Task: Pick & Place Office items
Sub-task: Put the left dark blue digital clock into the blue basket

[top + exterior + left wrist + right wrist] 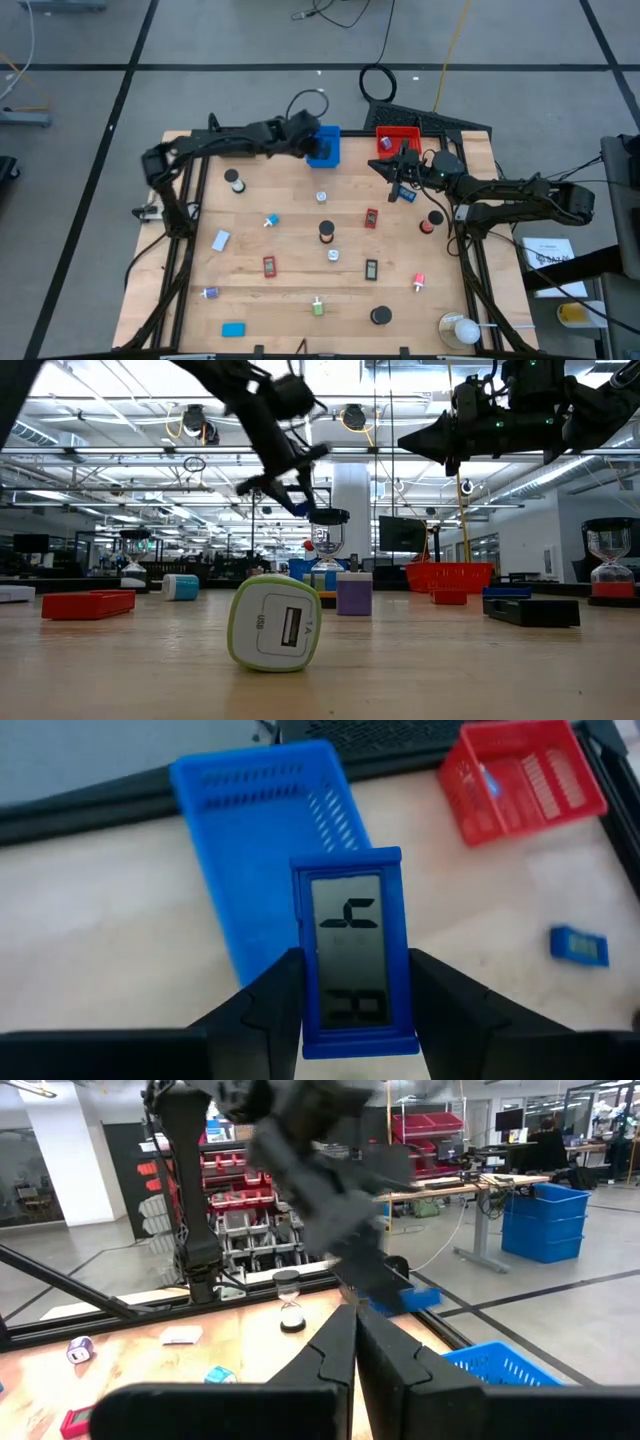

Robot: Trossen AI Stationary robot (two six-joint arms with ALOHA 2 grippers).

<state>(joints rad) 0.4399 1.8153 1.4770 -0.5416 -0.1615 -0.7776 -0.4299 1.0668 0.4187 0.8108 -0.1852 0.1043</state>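
Observation:
My left gripper (pixel 318 140) is shut on a small blue device with a grey display (pixel 355 920), held over the blue bin (pixel 265 840) at the table's far edge. My right gripper (pixel 400 166) is shut and empty, up in the air just in front of the red bin (pixel 397 140); its fingers meet in the right wrist view (pixel 355 1350). A small blue item (pixel 403 195) lies on the table near it. Several other small office items lie flat on the wooden table (pixel 290 290). My left gripper pinches the blue device by its two long sides (pixel 303 995), near the end toward the wrist, between its two fingers. The fingers lie along the device. It is lifted clear above the blue bin, its display facing the wrist camera.
Black-capped hourglasses (pixel 327 232) (pixel 380 316), red blocks (pixel 270 266) (pixel 372 218), a light blue block (pixel 233 329) and a green-and-white charger (pixel 275 625) lie about the table. A roundish white object in a clear holder (pixel 460 330) stands at the near right corner.

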